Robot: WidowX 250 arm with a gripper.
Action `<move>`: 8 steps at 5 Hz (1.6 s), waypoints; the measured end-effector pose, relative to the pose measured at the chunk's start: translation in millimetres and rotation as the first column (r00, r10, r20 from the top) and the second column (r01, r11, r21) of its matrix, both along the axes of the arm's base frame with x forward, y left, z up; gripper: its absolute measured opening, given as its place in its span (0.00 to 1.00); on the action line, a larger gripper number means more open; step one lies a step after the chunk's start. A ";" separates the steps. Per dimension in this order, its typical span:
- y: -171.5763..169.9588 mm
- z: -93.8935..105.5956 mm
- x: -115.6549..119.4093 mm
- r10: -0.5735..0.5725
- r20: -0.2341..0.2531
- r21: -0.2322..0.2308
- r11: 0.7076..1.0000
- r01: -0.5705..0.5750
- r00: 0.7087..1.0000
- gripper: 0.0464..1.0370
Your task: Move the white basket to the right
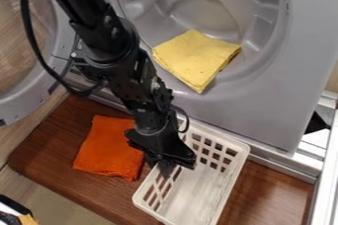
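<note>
One white basket [200, 198], oblong, round-cornered, its walls pierced by rows of squarish holes, sits on brown wood [49, 147] in front of the grey machine [267, 103]. Cloths, two: one yellow, folded, in the machine's round opening [194, 58]; one orange, in front of the machine, left of the basket [109, 147]. One gripper [173, 167], at the basket's left wall in front of the machine; whether clenched or released, cannot tell.

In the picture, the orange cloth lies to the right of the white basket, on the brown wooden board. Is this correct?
One point is wrong: the camera view shows the orange cloth to the left of the white basket. It does lie on the brown wooden board.
</note>
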State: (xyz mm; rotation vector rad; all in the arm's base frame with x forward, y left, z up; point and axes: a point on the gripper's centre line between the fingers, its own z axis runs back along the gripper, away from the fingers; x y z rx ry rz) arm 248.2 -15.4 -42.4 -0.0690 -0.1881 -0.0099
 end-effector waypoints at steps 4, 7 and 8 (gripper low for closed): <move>-80.4 28.4 12.1 -0.065 0.138 -0.199 0.976 0.092 0.988 0.05; -120.4 1.2 20.7 -0.089 0.119 -0.250 0.961 0.117 0.989 0.05; -119.9 0.5 20.2 -0.098 0.116 -0.245 0.962 0.124 0.988 0.09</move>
